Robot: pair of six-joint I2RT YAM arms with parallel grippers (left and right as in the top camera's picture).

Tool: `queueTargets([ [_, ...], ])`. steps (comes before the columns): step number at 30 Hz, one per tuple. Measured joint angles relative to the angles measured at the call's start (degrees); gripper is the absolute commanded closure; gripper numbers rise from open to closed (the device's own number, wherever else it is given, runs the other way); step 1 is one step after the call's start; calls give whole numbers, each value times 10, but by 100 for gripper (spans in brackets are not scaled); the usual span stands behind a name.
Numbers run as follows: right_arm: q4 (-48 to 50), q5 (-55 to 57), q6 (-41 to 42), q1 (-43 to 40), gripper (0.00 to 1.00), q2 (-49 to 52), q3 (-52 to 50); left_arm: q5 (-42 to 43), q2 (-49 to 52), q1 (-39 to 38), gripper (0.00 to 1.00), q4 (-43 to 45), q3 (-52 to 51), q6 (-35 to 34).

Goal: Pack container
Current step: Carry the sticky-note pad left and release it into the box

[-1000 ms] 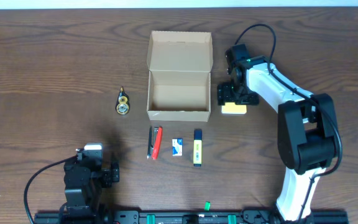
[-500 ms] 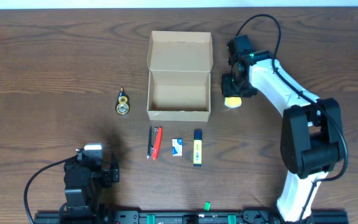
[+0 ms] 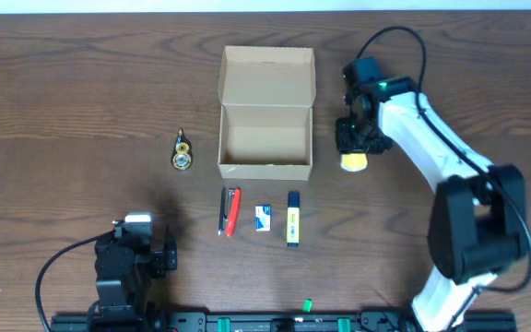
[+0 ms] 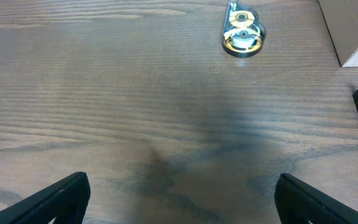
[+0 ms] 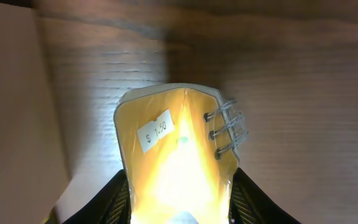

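The tan cardboard container stands open at the table's middle back, flap lid raised behind it; its wall shows at the left edge of the right wrist view. My right gripper is shut on a pale-yellow pad with a price sticker, held just right of the container. My left gripper is open and empty over bare wood at the front left, also in the overhead view.
A gold tape dispenser lies left of the container, also in the left wrist view. In front of the container lie a red-and-black stapler, a small blue-white box and a yellow-blue marker.
My right gripper has lifted the yellow pad off the table, tilted it and swung slightly right. The left arm has not moved.
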Motion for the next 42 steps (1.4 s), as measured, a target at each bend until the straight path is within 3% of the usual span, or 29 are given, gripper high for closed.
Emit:
queueTargets([
  [12, 20, -41, -5, 51, 59, -102, 1, 0, 0, 0, 4, 0, 0, 0],
  [23, 115, -62, -4, 139, 56, -102, 26, 0, 0, 0, 4, 0, 0, 0],
  [42, 158, -76, 2, 151, 56, -2, 28, 0, 0, 0, 4, 0, 0, 0],
])
